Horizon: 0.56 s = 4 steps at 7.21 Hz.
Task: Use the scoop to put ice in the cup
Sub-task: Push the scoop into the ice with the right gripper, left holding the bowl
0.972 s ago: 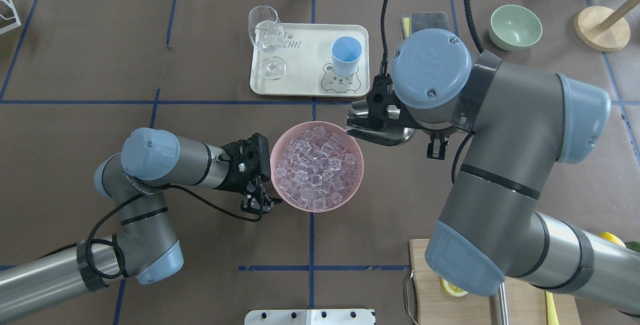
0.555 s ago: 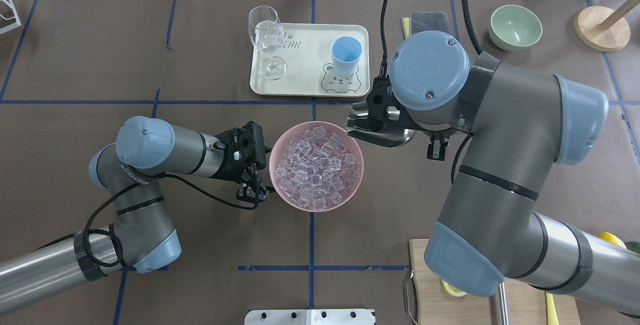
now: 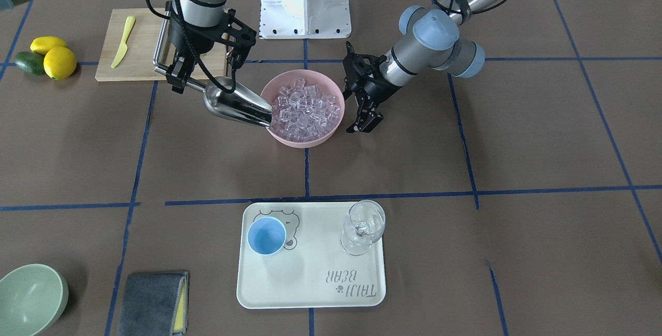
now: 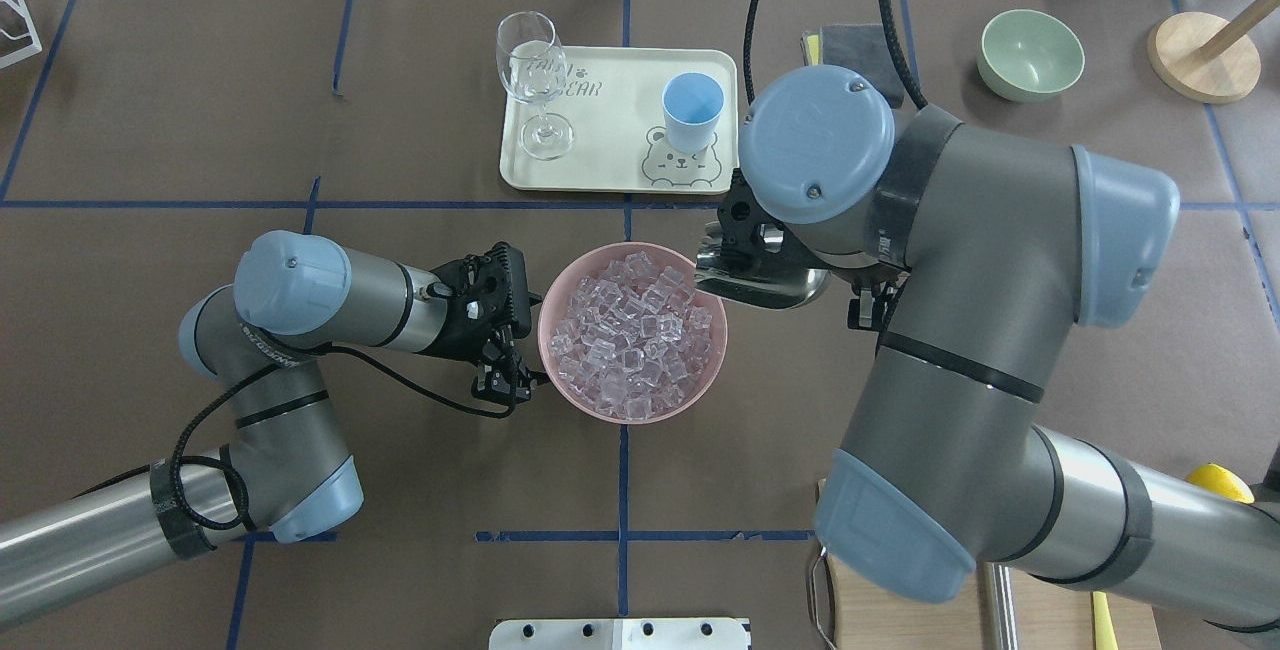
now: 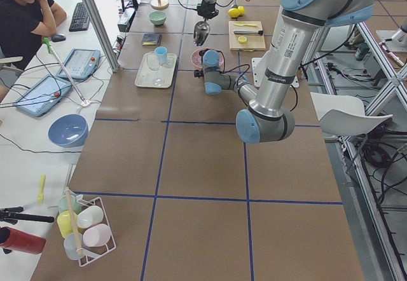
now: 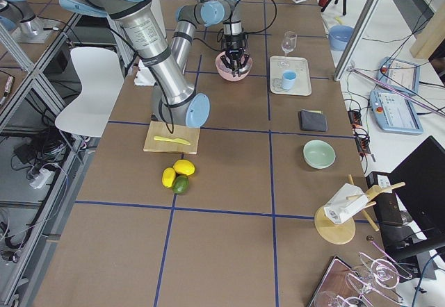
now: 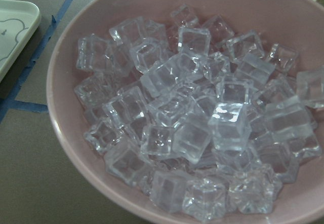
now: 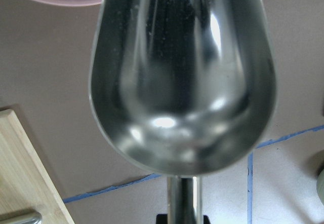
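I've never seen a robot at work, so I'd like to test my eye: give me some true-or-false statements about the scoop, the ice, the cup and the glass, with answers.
1. The shiny steel scoop is empty. True.
2. The small round light-blue cup already holds ice. False: it is empty, standing on the cream tray.
3. Clear ice cubes fill the pink bowl. True.
4. The clear stemmed wine glass lies on its side. False: it stands upright on the tray.
5. The scoop lies loose, with nothing holding it. False: the right gripper holds its handle.
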{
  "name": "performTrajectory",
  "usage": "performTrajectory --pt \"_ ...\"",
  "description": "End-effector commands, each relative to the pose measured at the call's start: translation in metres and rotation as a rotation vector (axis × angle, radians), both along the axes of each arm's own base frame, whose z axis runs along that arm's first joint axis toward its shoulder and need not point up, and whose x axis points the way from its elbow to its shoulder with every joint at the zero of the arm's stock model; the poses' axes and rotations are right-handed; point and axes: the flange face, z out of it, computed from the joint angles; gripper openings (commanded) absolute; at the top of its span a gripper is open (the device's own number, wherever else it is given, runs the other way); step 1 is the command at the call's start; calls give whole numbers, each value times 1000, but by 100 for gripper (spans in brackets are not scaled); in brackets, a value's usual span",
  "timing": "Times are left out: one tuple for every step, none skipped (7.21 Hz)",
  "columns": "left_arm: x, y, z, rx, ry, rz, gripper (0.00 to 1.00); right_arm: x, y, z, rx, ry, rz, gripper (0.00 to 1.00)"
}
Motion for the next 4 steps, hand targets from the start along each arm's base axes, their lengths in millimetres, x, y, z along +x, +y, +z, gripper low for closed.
performTrajectory --pt "-2 1 -3 13 24 0 100 -23 -5 -31 -45 119 -49 0" --pt "-1 2 -2 14 26 2 100 -41 14 -29 35 199 -87 0" --pt "-1 2 -3 13 27 1 100 -65 37 -19 107 271 -139 0" --pt "-1 2 -3 14 28 1 100 -64 39 -23 100 287 -142 0"
